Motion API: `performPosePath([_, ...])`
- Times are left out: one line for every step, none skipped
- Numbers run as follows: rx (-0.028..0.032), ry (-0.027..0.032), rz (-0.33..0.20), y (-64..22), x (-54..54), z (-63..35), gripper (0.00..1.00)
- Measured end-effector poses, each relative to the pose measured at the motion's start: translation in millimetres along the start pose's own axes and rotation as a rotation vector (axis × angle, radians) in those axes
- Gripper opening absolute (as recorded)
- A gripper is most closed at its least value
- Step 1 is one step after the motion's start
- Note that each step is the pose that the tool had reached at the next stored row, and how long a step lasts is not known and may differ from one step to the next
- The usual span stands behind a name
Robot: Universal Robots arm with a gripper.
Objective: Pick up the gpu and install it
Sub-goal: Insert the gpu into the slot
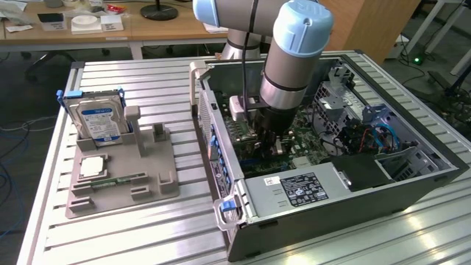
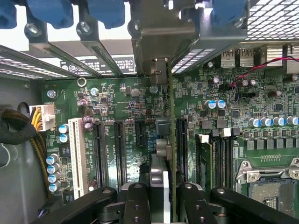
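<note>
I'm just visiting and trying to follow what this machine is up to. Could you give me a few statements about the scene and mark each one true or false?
1. The gripper is down inside the open computer case, above the green motherboard. True.
2. The gripper holds nothing. False: it is shut on the gpu, a thin card seen edge-on between its fingers.
3. The hard drive stands upright in the grey holder on the table. True.
4. The hard drive is inside the computer case. False: it is outside, on the exterior view's left.
5. The computer case has its side cover on. False: the side is open and the boards inside show.
</note>
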State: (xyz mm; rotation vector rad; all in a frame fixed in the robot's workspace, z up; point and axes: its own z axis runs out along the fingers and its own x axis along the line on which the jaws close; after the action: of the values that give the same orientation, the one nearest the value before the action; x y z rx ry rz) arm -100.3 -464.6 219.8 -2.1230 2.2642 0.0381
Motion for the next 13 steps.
performPosePath([0.0000, 0.0001, 0.000, 0.0, 0.0, 0.0, 0.28])
performPosePath([-0.0001, 0.0001, 0.000, 0.0, 0.1, 0.1, 0.28])
performPosePath([0.0000, 0.0001, 0.000, 0.0, 0.1, 0.3, 0.28])
performPosePath([0.0001, -0.0001, 0.000, 0.0, 0.1, 0.8, 0.28])
performPosePath([0.0001, 0.0000, 0.000, 0.0, 0.1, 1.2, 0.28])
performPosePath([-0.0001, 0.0001, 0.000, 0.0, 0.2, 1.4, 0.28])
performPosePath([-0.0001, 0.0004, 0.000, 0.0, 0.2, 1.7, 0.28])
performPosePath([-0.0002, 0.0006, 0.000, 0.0, 0.2, 2.0, 0.28])
performPosePath([-0.0001, 0.0005, 0.000, 0.0, 0.2, 2.5, 0.28])
performPosePath([0.0000, 0.0002, 0.000, 0.0, 0.2, 3.1, 0.28])
performPosePath([-0.0001, 0.0002, 0.000, 0.0, 0.3, 3.5, 0.28])
performPosePath([-0.0001, 0.0001, 0.000, 0.0, 0.3, 4.2, 0.28])
performPosePath([-0.0002, 0.0002, 0.000, 0.0, 0.3, 4.7, 0.28])
